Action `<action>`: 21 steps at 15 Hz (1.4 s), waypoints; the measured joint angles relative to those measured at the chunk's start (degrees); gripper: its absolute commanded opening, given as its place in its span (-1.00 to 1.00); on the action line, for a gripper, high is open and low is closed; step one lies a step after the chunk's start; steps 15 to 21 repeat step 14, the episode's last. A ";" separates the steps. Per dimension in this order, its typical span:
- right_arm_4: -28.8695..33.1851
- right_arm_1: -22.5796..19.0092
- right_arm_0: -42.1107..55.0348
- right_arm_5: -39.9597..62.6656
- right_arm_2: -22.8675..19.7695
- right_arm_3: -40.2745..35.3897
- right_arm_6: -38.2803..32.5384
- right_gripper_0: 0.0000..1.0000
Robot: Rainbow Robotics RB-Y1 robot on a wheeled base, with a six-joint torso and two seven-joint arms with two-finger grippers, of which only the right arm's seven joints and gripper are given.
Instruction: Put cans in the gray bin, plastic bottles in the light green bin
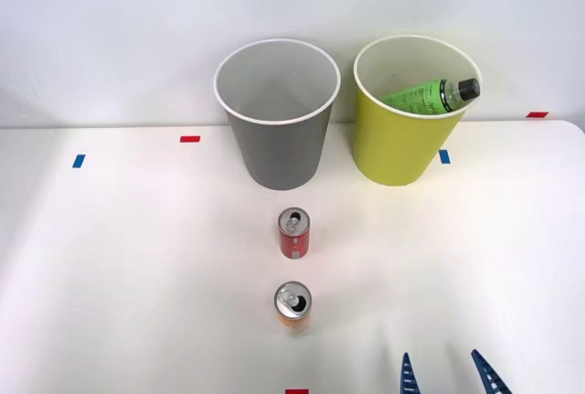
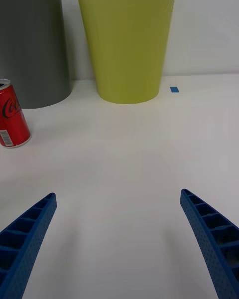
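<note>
Your right claw (image 1: 450, 371) is sitting low at the near edge of the white counter (image 1: 137, 257), off to the right of the orange can (image 1: 293, 307) and well apart from it. The two blue ribbed fingers (image 2: 30, 234) are spread wide apart with nothing between them, just bare counter. In the wrist view they point toward the light green bin (image 2: 127, 40), with the gray bin (image 2: 32, 45) beside it.

Taking the gray bin (image 1: 277, 111) as your landmark: the red can (image 1: 293, 233) stands upright just in front of it, near but not touching, and the orange can stands upright further out along the same line, closer to you. Both tabs look popped. The light green bin (image 1: 407, 111) stands right beside the gray one on its right, and the green-labelled bottle (image 1: 430, 95) lies tilted inside it, black cap resting up against the rim.

For writing, the red can (image 2: 12, 114) shows part of a black Coca-Cola script in the wrist view, plus a barcode patch low down. You can't read the bottle's label or anything on the orange can.
</note>
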 measured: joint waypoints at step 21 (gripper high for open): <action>0.00 0.00 0.00 0.00 0.00 0.00 0.00 0.70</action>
